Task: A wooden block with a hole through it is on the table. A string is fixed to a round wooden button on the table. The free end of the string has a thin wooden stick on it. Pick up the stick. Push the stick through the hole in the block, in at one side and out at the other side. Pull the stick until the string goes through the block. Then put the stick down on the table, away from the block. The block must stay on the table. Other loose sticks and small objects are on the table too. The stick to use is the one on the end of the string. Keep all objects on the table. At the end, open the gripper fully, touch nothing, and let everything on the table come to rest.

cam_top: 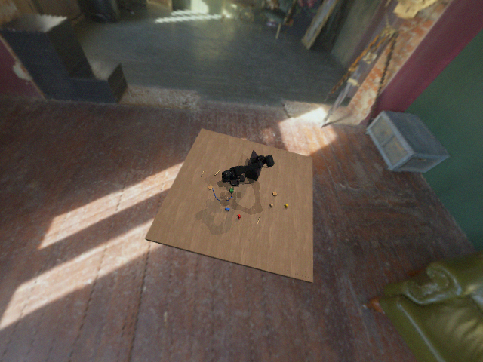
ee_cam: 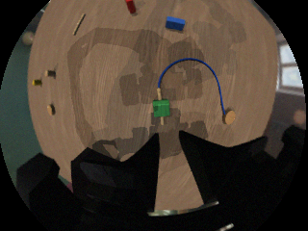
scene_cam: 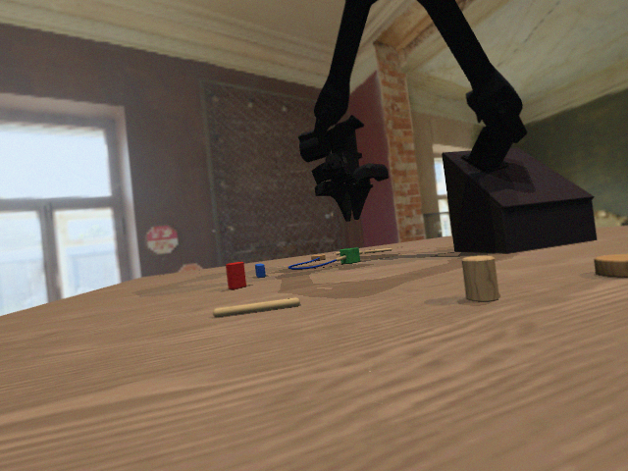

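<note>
The green block (cam_top: pixel 231 190) (scene_cam: pixel 349 255) (ee_cam: pixel 161 108) sits on the table. The thin wooden stick (ee_cam: pixel 159 92) lies through its hole, with one end showing on each side. The blue string (cam_top: pixel 222 200) (ee_cam: pixel 190 59) joins the stick's end on the far side of the block in the wrist view and curves round to the round wooden button (cam_top: pixel 210 187) (ee_cam: pixel 230 116). No string shows on the side nearer the fingers. My gripper (scene_cam: pixel 351 219) (ee_cam: pixel 168 135) is partly open and empty, high above the table near the block.
A red piece (cam_top: pixel 238 216) (scene_cam: pixel 235 276) and a blue piece (cam_top: pixel 227 209) (scene_cam: pixel 260 270) stand beyond the string. A loose stick (cam_top: pixel 258 219) (scene_cam: pixel 256 307), a wooden cylinder (scene_cam: pixel 480 279), a yellow piece (cam_top: pixel 286 205) and a wooden disc (cam_top: pixel 274 193) lie farther off. Two loose sticks lie beyond the button.
</note>
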You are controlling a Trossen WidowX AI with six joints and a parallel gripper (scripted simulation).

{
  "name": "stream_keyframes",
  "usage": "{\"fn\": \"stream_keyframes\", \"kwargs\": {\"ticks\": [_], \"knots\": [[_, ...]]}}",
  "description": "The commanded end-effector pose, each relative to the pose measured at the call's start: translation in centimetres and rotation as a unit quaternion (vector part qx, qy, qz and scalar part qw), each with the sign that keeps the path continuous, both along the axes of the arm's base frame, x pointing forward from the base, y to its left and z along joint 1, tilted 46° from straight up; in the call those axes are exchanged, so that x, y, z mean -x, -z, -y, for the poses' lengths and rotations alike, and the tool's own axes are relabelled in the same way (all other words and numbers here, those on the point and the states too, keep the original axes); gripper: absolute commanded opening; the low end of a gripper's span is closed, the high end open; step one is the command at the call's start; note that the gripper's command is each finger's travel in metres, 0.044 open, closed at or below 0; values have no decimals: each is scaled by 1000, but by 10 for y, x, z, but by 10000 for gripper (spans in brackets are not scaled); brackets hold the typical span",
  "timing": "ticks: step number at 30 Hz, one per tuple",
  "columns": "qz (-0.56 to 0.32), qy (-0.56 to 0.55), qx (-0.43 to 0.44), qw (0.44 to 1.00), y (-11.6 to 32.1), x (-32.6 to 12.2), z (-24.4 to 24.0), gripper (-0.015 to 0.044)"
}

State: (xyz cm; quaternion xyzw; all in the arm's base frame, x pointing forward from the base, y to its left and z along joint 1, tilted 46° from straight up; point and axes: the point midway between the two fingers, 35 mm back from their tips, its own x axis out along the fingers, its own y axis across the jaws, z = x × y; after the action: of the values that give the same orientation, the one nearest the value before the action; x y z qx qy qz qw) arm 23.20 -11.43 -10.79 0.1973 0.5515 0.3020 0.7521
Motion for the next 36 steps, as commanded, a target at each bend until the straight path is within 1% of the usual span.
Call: {"fn": "stream_keyframes", "kwargs": {"ticks": [1,36], "knots": [[6,-13,0,1000,2,4,-3,123],[6,-13,1,1000,41,-9,-38,123]]}}
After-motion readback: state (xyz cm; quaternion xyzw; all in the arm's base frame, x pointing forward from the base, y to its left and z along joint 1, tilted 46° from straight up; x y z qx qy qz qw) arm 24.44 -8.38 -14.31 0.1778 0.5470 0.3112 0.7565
